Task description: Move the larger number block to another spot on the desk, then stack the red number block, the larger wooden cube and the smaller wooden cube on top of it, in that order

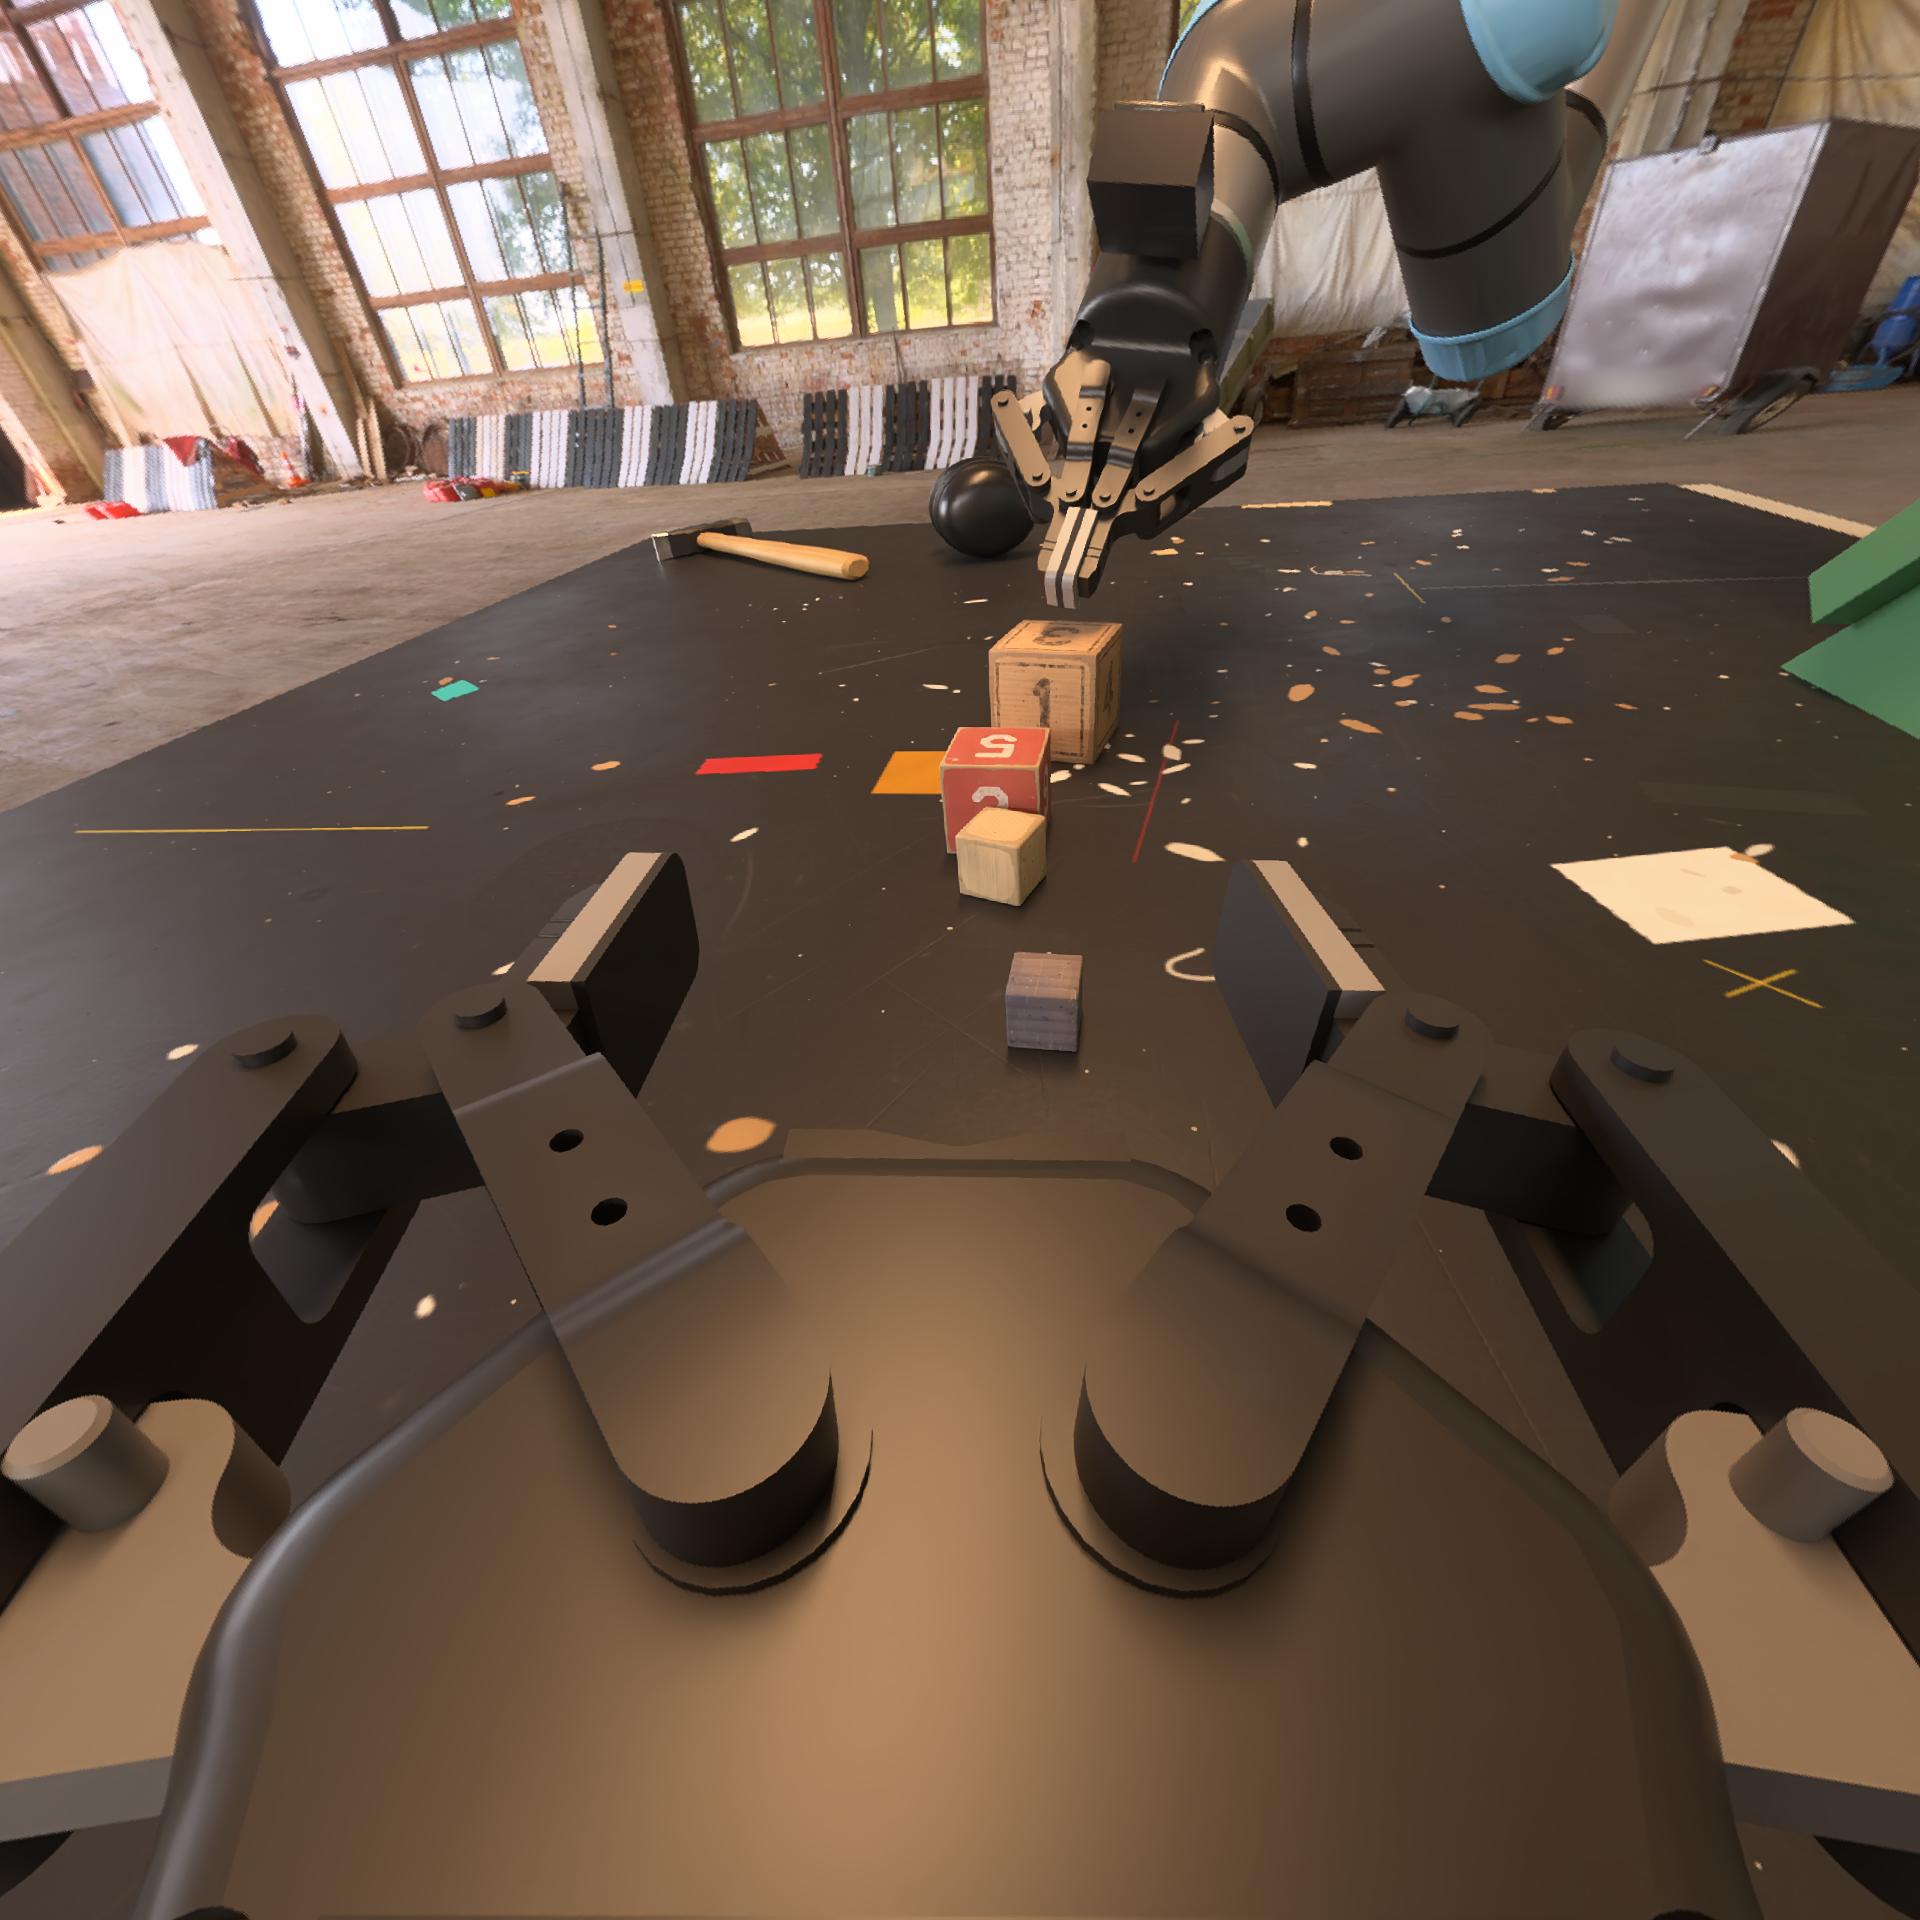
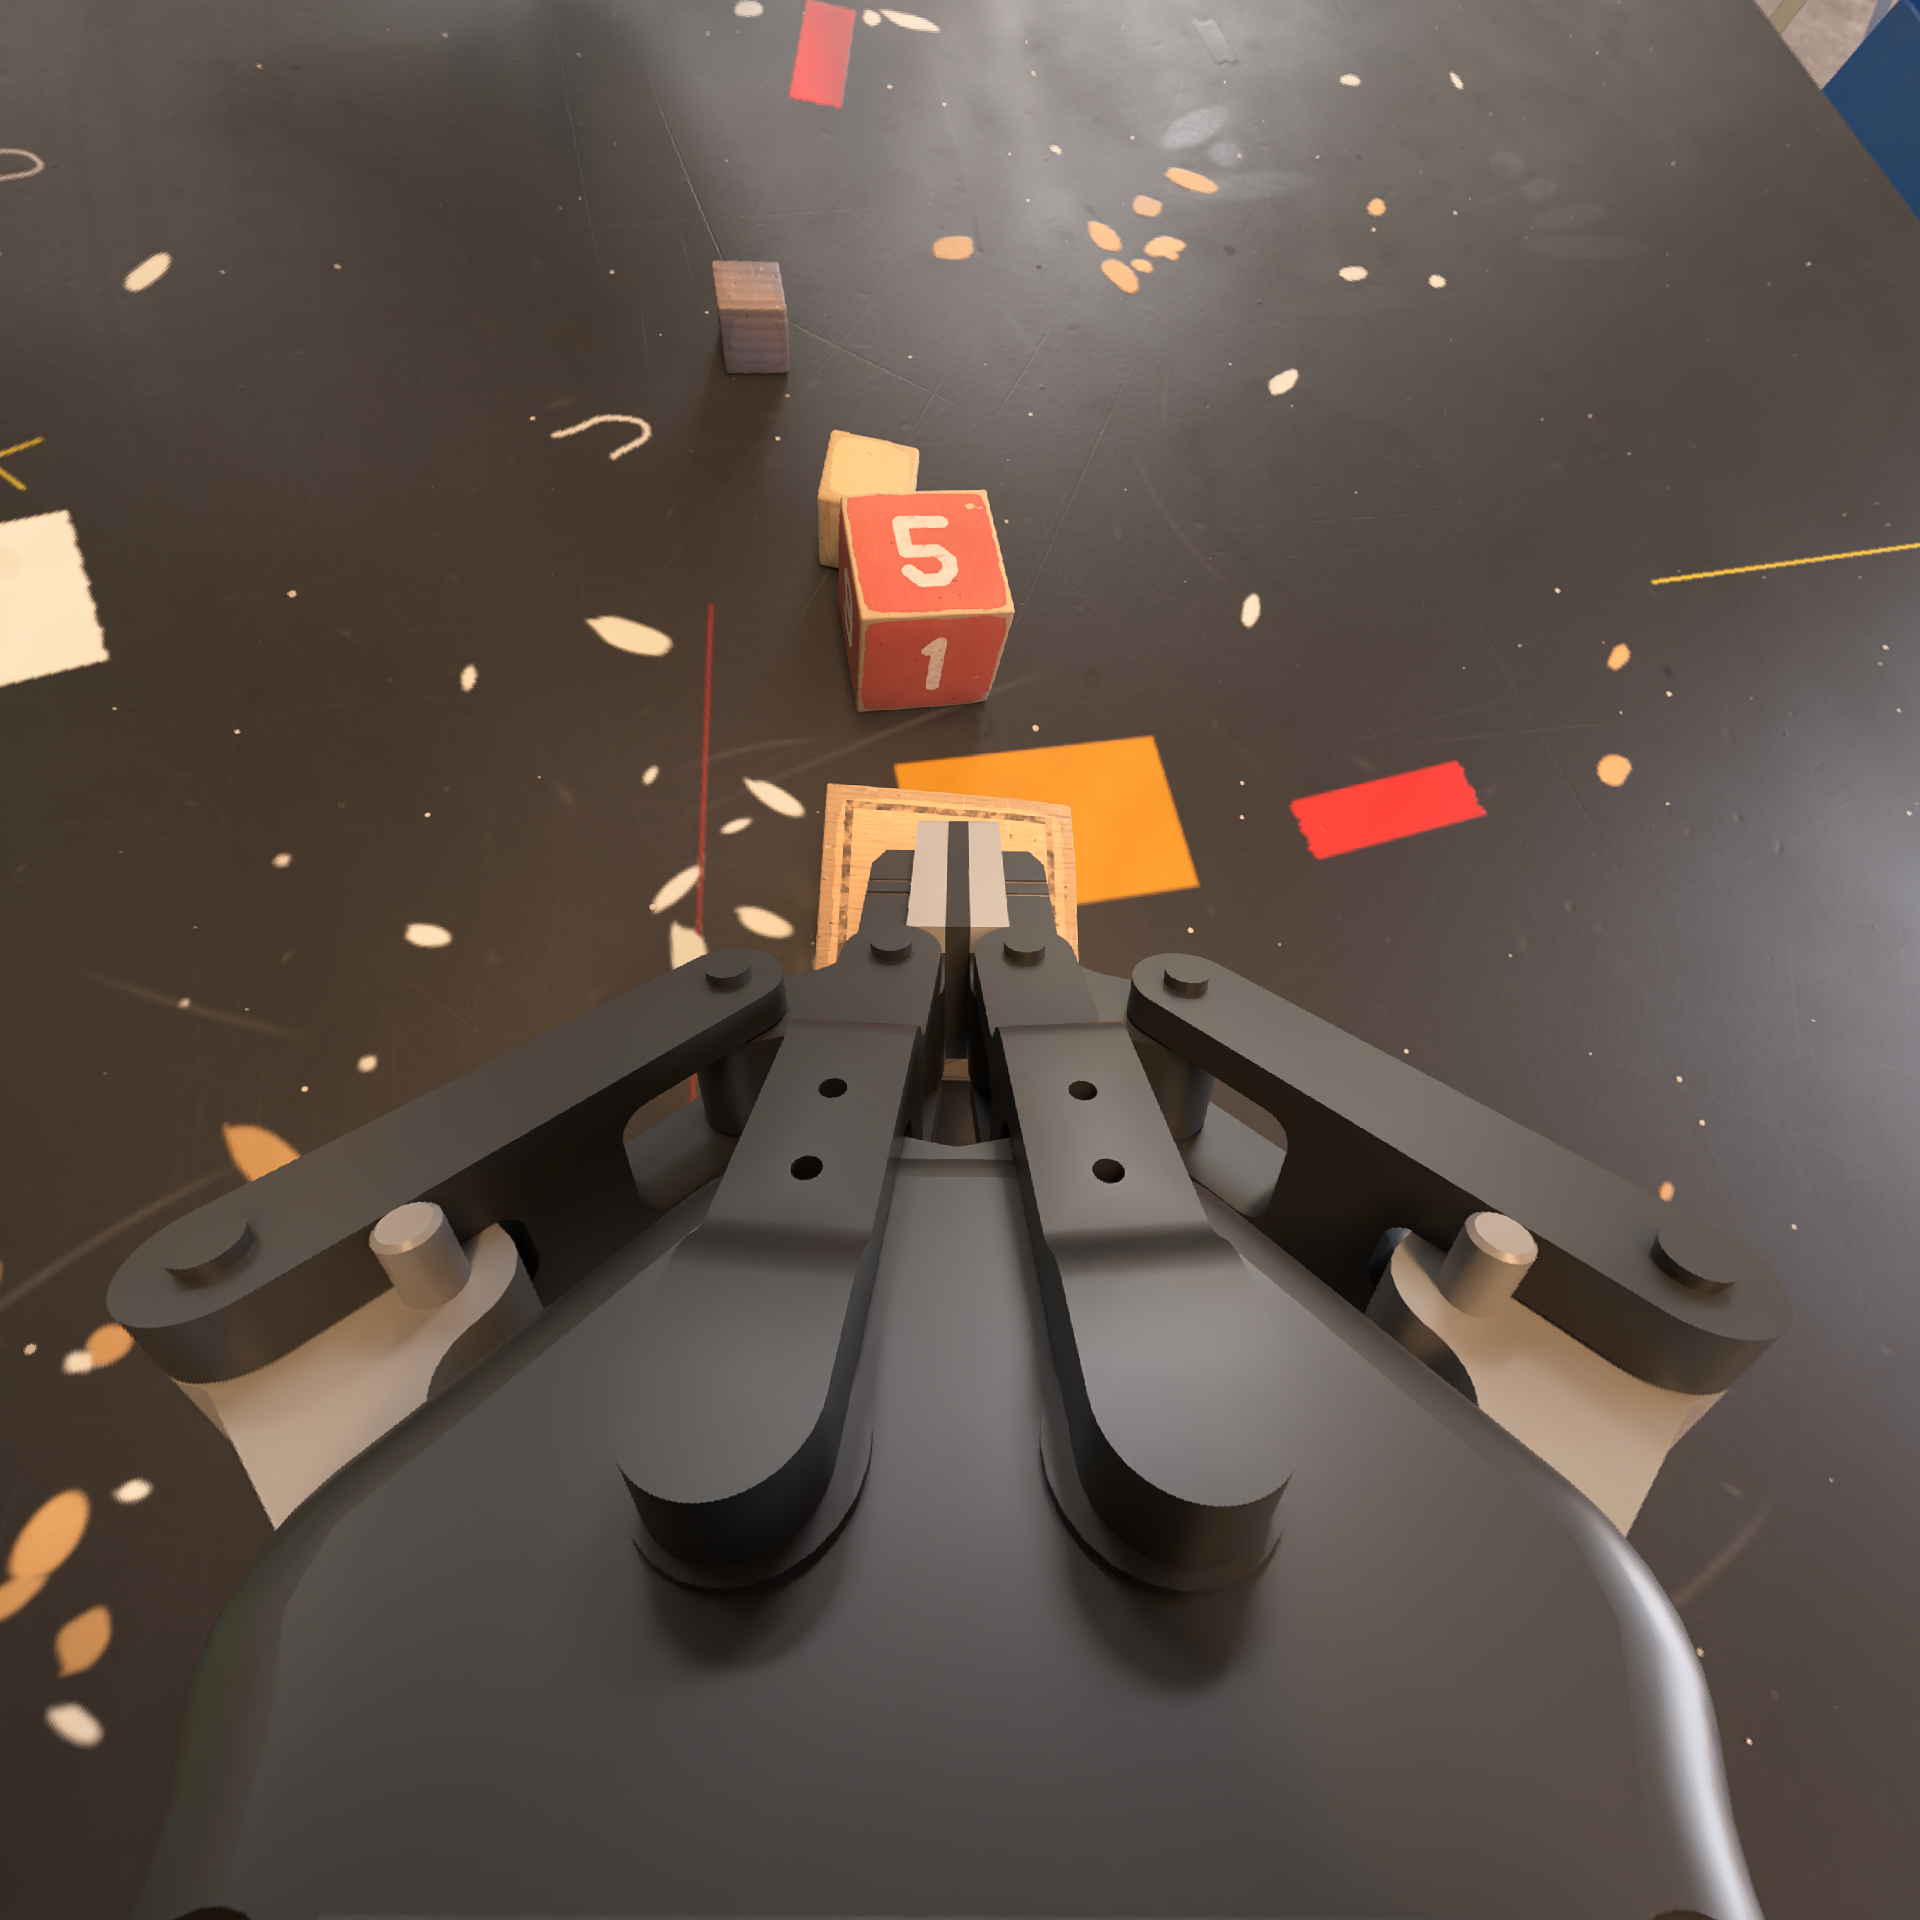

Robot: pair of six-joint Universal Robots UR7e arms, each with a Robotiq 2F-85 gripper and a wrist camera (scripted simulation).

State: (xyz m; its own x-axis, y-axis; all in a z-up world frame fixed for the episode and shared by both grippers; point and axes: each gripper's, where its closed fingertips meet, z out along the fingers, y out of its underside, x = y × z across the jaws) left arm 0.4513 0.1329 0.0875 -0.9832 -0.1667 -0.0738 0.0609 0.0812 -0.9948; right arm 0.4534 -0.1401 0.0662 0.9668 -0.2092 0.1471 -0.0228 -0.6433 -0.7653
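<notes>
Right hand [image 2: 956, 883] hangs just above the larger number block [image 1: 1055, 686], fingers pressed together, nothing held. Judgement: the step in hand is the first pick, and those fingers must spread wider than the block before descending, squared to two opposite faces, or they will land on its top. Left hand [image 1: 956, 935] waits spread wide and empty, low over the desk [image 1: 416, 935]. Beyond the tan block, in a rough line: red number block [image 2: 925, 597], touching or nearly touching the pale larger wooden cube [image 2: 862, 483], then the grey smaller wooden cube [image 2: 750, 317] standing apart. Count: two number blocks, two wooden cubes, one hammer [image 1: 764, 551], one black ball [image 1: 977, 509].
</notes>
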